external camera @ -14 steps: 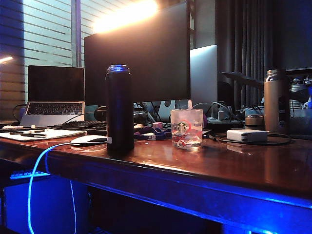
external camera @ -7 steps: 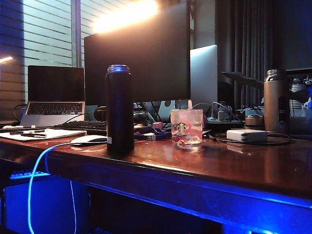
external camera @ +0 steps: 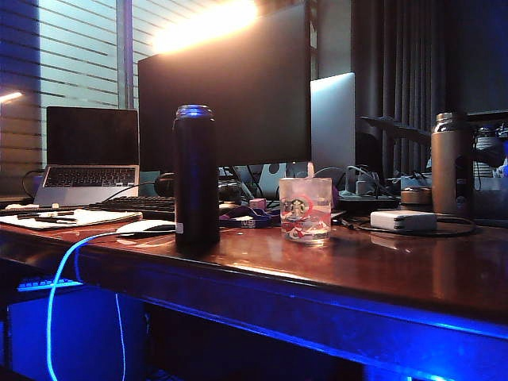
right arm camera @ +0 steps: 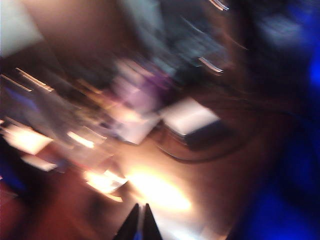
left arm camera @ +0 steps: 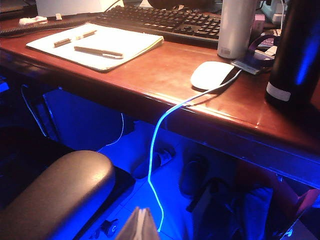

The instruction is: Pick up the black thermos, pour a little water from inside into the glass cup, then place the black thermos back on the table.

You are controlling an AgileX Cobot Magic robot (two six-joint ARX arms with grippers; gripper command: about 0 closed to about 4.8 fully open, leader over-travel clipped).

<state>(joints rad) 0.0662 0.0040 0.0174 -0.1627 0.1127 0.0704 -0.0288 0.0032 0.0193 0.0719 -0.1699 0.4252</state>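
The black thermos (external camera: 196, 178) stands upright near the front of the table (external camera: 381, 270), its lower body with a white label also showing in the left wrist view (left arm camera: 297, 55). The glass cup (external camera: 305, 209) stands to its right, apart from it. Neither arm shows in the exterior view. My left gripper (left arm camera: 142, 211) is shut and empty, low in front of the table edge, over the floor. My right gripper (right arm camera: 141, 206) is shut with nothing between its tips. Its view is smeared by motion blur over the desk top.
Behind the thermos are a monitor (external camera: 230, 87), a laptop (external camera: 89, 159), a keyboard (left arm camera: 165, 20) and a white bottle (left arm camera: 236, 27). A white mouse (left arm camera: 212, 75) with a glowing cable (left arm camera: 160, 125), a notepad with pens (left arm camera: 100, 42), a white adapter (external camera: 402, 220) and a bronze flask (external camera: 450, 163) also sit there. A chair armrest (left arm camera: 60, 195) is below.
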